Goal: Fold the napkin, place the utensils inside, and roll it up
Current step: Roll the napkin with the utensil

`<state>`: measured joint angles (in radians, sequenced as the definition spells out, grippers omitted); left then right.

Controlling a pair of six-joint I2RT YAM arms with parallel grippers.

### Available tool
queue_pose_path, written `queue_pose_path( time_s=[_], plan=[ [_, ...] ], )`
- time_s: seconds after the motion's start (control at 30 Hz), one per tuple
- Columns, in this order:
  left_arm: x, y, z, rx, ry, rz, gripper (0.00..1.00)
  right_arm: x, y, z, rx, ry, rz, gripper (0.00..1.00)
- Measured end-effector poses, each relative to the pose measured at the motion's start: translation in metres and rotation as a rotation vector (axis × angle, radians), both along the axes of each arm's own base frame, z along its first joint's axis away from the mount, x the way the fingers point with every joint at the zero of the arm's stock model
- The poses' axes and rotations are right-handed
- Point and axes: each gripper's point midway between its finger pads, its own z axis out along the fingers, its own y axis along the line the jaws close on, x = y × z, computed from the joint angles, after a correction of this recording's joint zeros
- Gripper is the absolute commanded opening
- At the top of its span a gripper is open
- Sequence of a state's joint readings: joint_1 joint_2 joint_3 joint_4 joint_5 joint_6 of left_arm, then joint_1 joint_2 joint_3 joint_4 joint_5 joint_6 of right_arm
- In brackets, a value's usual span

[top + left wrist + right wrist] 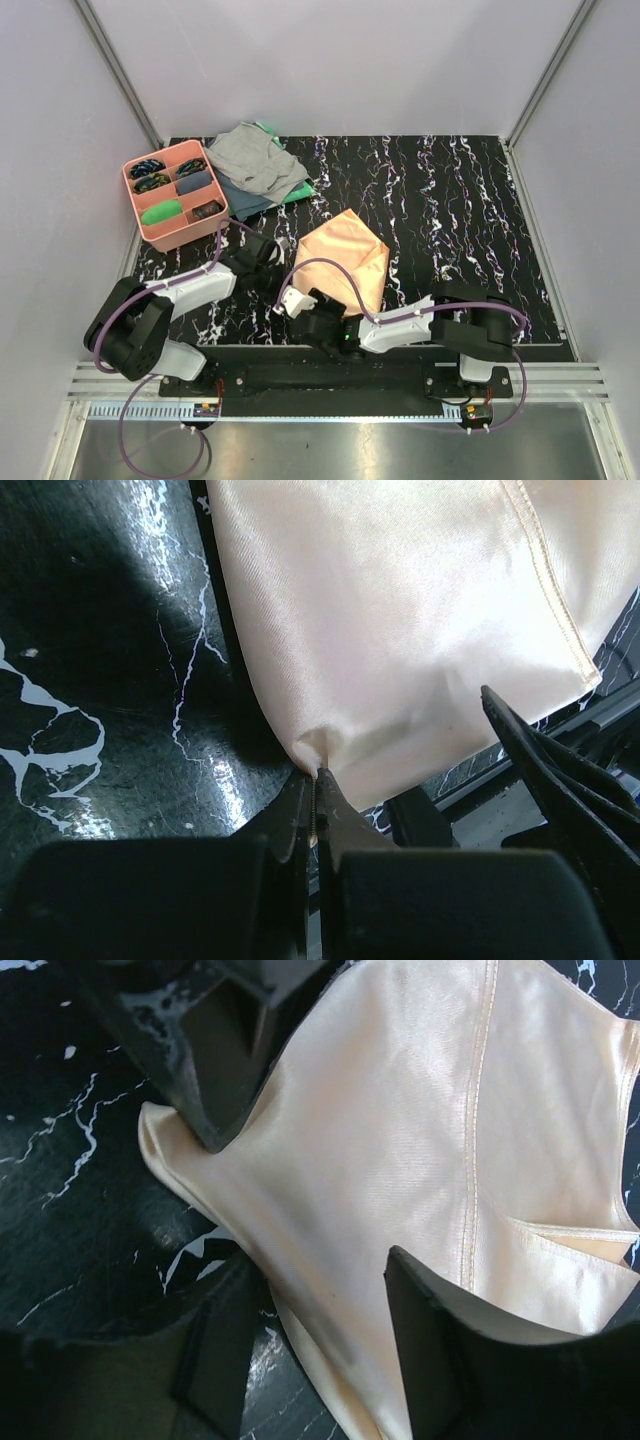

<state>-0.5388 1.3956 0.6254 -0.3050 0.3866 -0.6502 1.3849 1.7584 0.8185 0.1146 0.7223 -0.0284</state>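
Note:
The peach-orange napkin lies folded on the black marbled table, near the front middle. My left gripper is at its left corner; in the left wrist view the gripper is shut and pinches a fold of the napkin. My right gripper is at the napkin's near-left edge. In the right wrist view the right gripper is open, with the napkin's edge lying between its fingers. The utensils are out of view.
A pink compartment tray with small dark items stands at the back left. A grey cloth lies over a green cloth beside it. The table's front rail is just in front of both grippers.

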Motion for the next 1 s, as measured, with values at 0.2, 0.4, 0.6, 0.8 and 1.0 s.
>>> queue_pose_path(
  time_s=[0.2, 0.4, 0.6, 0.8, 1.0],
  plan=[
    [-0.001, 0.0, 0.0, -0.003, 0.002, -0.005, 0.0, 0.009, -0.002, -0.005, -0.024, -0.046, -0.05, 0.29],
    [0.0, 0.001, 0.001, -0.008, -0.001, -0.012, 0.28, 0.006, -0.003, -0.011, -0.044, -0.032, -0.029, 0.1],
    [0.007, 0.006, 0.004, -0.012, -0.036, 0.036, 0.68, 0.0, -0.004, -0.011, -0.054, 0.01, 0.013, 0.0],
    [0.01, 0.029, 0.004, 0.021, -0.125, 0.148, 0.84, -0.009, -0.007, -0.01, -0.05, 0.138, 0.05, 0.0],
    [0.015, 0.051, 0.014, 0.053, -0.264, 0.24, 0.89, -0.014, -0.005, -0.003, 0.005, 0.344, 0.076, 0.0]
  ],
)
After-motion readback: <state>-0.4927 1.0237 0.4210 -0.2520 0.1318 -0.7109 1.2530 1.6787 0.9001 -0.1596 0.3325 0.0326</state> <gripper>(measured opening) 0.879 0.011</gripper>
